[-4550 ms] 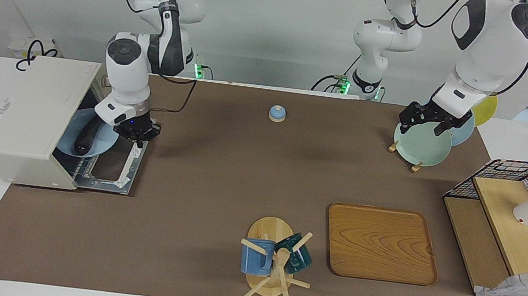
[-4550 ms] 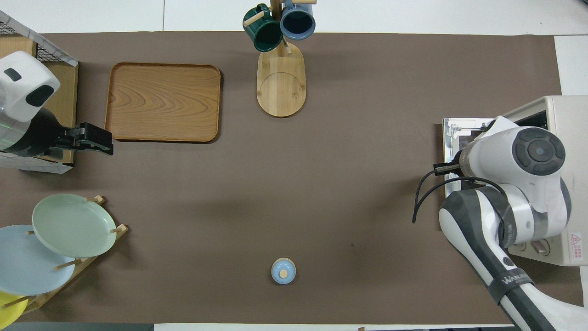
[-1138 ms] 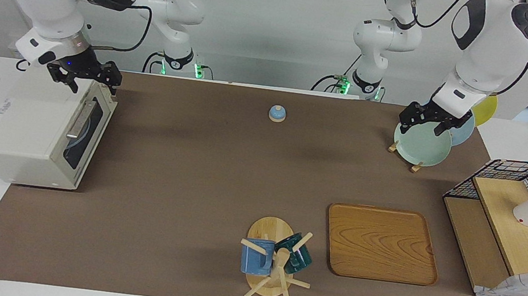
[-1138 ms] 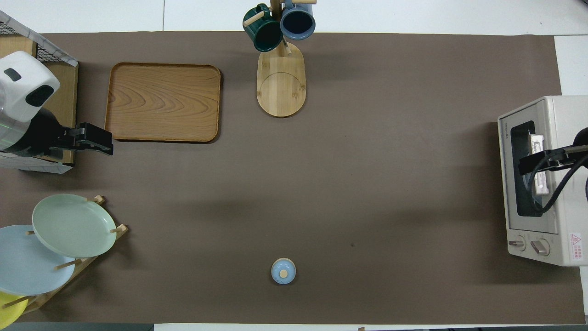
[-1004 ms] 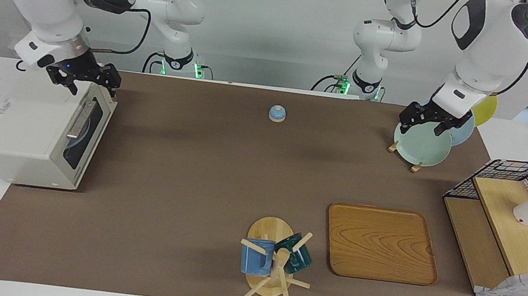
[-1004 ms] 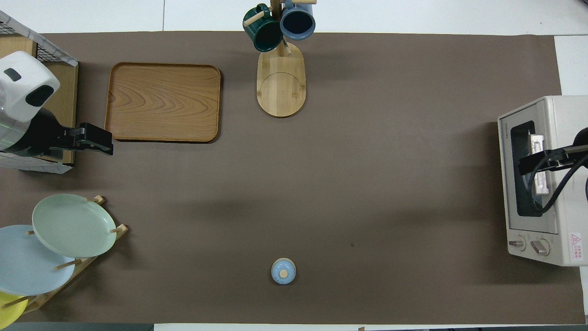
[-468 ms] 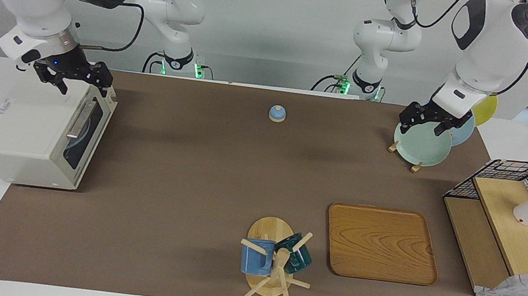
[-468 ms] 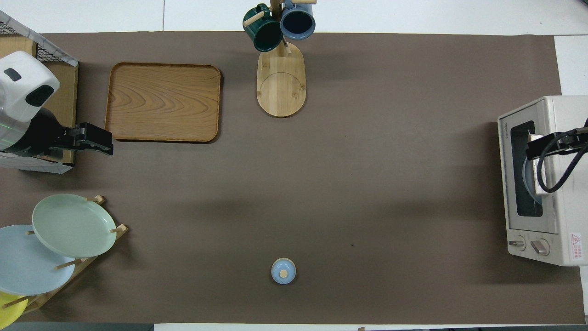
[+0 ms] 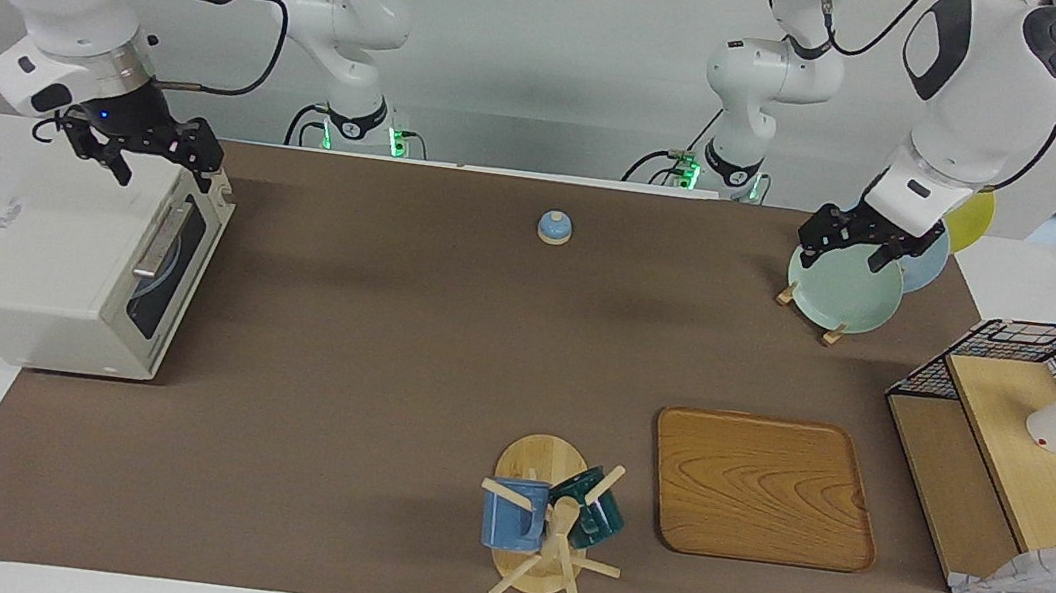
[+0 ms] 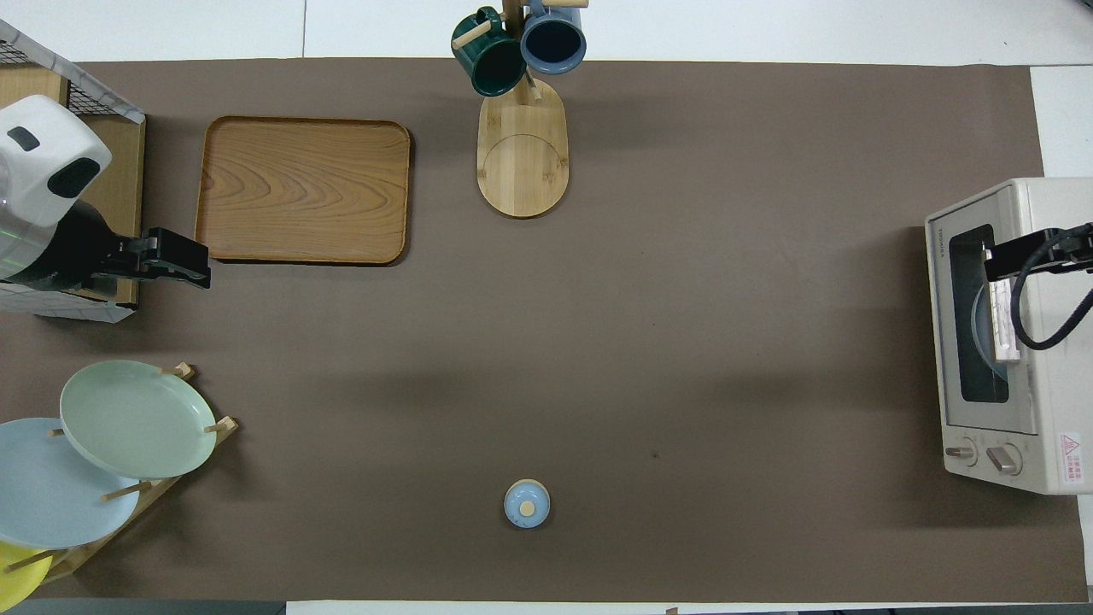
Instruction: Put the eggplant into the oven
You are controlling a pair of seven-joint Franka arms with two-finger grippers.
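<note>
The off-white oven (image 9: 60, 249) stands at the right arm's end of the table, its dark glass door (image 10: 973, 316) shut. A blue plate (image 9: 167, 260) shows faintly through the glass. The eggplant is hidden. My right gripper (image 9: 163, 163) hangs open and empty just above the oven's top edge by the door; in the overhead view only one dark finger (image 10: 1025, 254) shows over the oven. My left gripper (image 9: 846, 252) waits open and empty high over the table between the plate rack and the wooden tray.
A small blue lidded jar (image 9: 553, 228) stands near the robots at mid-table. A mug tree (image 9: 548, 526) with two mugs and a wooden tray (image 9: 762, 486) sit toward the table's front. A wire-mesh wooden shelf (image 9: 1023, 448) with a white cup fills the left arm's end.
The oven door, open several seconds ago with the eggplant on the blue plate inside, is now shut. Over the last second my right gripper has drifted up and away over the oven top. The left arm is still.
</note>
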